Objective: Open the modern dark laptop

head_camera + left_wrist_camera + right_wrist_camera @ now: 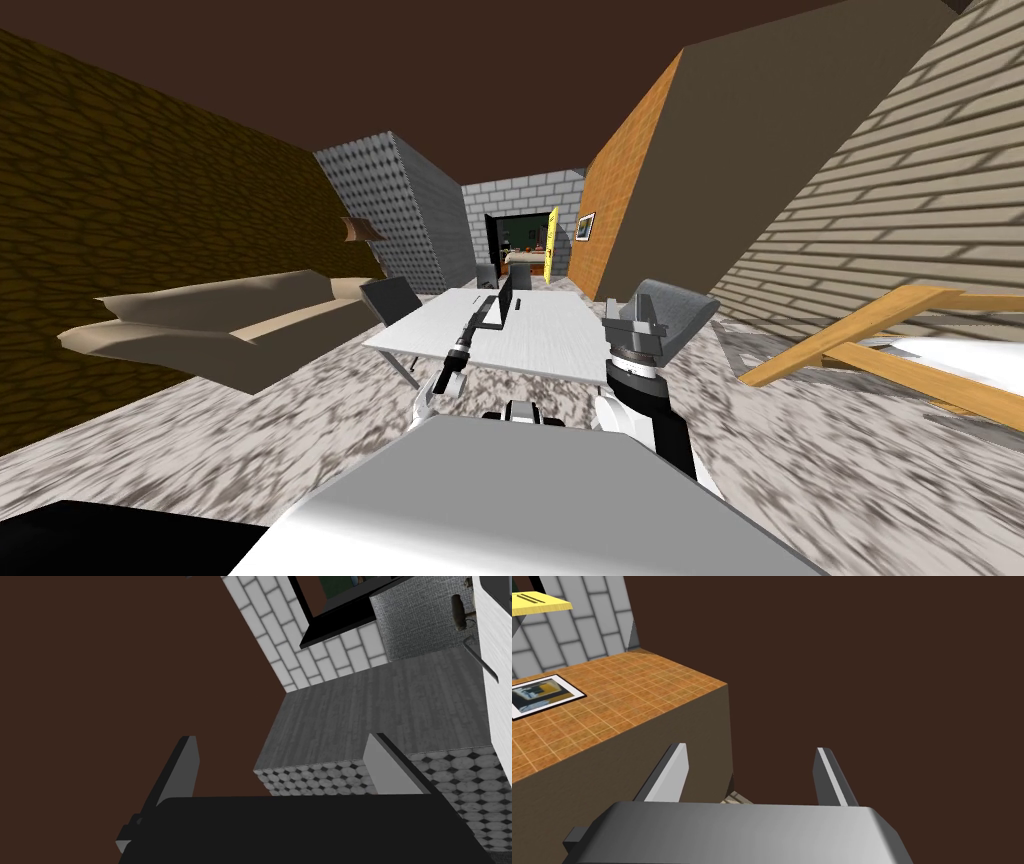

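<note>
1. Table (540, 345): white rectangular top with a thin leg under the near-left corner. It stands on the mottled grey-and-white floor (300, 430).
2. Laptop (505, 298): dark, on the table's far half, with a thin slab rising from the top.
3. Small dark mark (519, 303): just beside the laptop, too small to identify.

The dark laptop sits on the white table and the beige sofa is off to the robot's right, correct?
Not quite: the head view shows the beige sofa on the robot's left. The dark laptop does sit on the white table.
</note>
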